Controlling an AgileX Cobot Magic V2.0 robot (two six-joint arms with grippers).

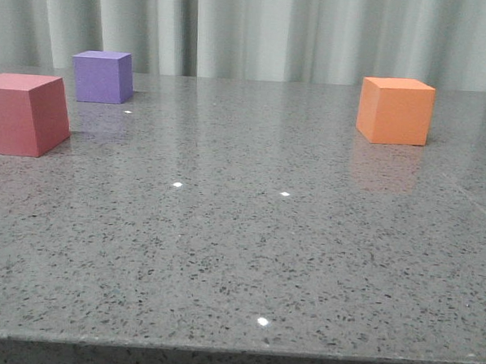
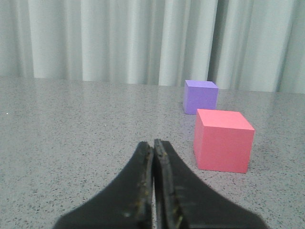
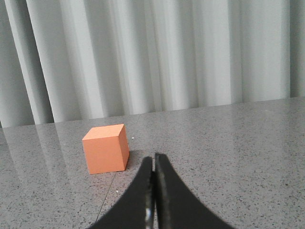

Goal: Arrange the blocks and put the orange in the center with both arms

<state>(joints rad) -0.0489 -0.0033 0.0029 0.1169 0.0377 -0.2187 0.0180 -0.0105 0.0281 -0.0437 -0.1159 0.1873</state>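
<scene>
Three cubes stand apart on the grey speckled table point(image 1: 247, 256). The pinkish-red block point(image 1: 22, 113) is at the left edge, the purple block point(image 1: 103, 76) behind it, and the orange block point(image 1: 395, 110) far right. No arm shows in the front view. My left gripper point(image 2: 153, 143) is shut and empty, low over the table; the pinkish-red block point(image 2: 222, 140) and purple block point(image 2: 200, 96) lie ahead of it to one side. My right gripper point(image 3: 154, 156) is shut and empty, with the orange block point(image 3: 106, 148) a short way ahead, off its line.
A pale pleated curtain point(image 1: 259, 28) hangs behind the table's far edge. The table's front edge point(image 1: 234, 349) runs across the bottom of the front view. A faint seam in the tabletop point(image 3: 119, 183) runs past the orange block.
</scene>
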